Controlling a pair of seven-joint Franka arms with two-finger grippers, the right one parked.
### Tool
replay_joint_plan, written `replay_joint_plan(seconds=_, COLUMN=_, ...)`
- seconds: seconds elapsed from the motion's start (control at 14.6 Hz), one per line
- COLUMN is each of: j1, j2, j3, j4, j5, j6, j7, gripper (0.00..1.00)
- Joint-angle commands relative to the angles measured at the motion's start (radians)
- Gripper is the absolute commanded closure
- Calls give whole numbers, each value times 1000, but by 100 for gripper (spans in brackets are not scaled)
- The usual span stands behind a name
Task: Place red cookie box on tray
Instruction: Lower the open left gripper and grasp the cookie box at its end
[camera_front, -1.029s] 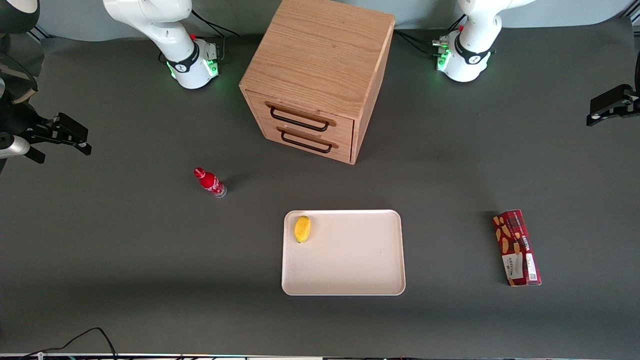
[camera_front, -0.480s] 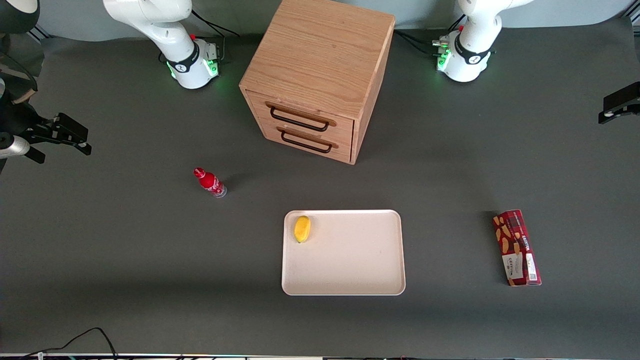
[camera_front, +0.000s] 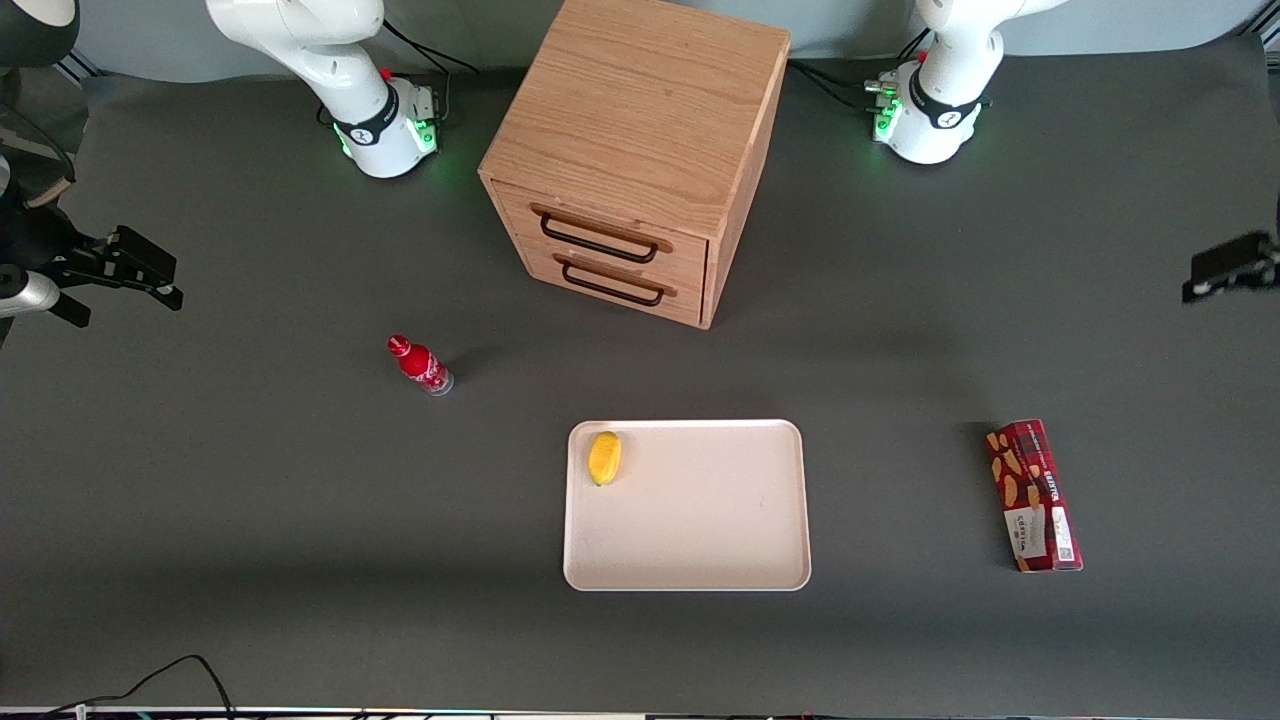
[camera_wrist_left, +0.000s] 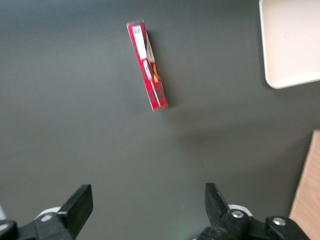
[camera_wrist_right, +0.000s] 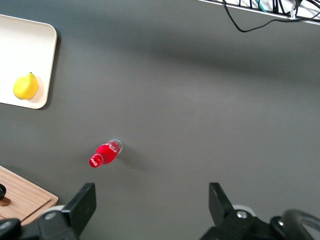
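Observation:
The red cookie box stands on its long narrow side on the dark table toward the working arm's end; it also shows in the left wrist view. The cream-white tray lies mid-table, nearer the front camera than the cabinet, with a yellow lemon in one corner; a corner of the tray shows in the left wrist view. My left gripper hangs at the working arm's edge of the table, high above it and apart from the box. In the left wrist view the gripper is open and empty.
A wooden two-drawer cabinet stands at the back middle. A small red bottle stands toward the parked arm's end. The lemon also shows in the right wrist view.
My left gripper has shifted at the table's edge, first outward, then nearer the front camera and lower. The box, tray and lemon have not moved.

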Motion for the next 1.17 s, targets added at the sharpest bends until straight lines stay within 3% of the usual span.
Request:
replay_joint_plan(seconds=0.0, j1=1, j2=133, j3=0, j4=10, j5=29, j6=135, j7=-86, gripper=0)
replay_joint_plan(seconds=0.27, j1=0, j2=286, j3=5, j4=-52, j5=43, j6=396, j7=-257, gripper=0)
replay_joint_plan(seconds=0.55, j1=0, j2=397, j3=8, j4=-114, j5=60, j6=606, j7=-292, gripper=0)
replay_joint_plan(seconds=0.96, j1=-6, j2=447, j3=31, j4=-239, j5=83, j6=812, j7=-292, gripper=0)
replay_joint_plan(seconds=1.03, j1=-11, j2=457, j3=31, j4=-242, j5=89, j6=817, j7=-294, gripper=7)
replay_joint_plan(seconds=1.1, j1=-12, j2=470, j3=31, j4=-242, j5=92, j6=818, j7=-309, gripper=25)
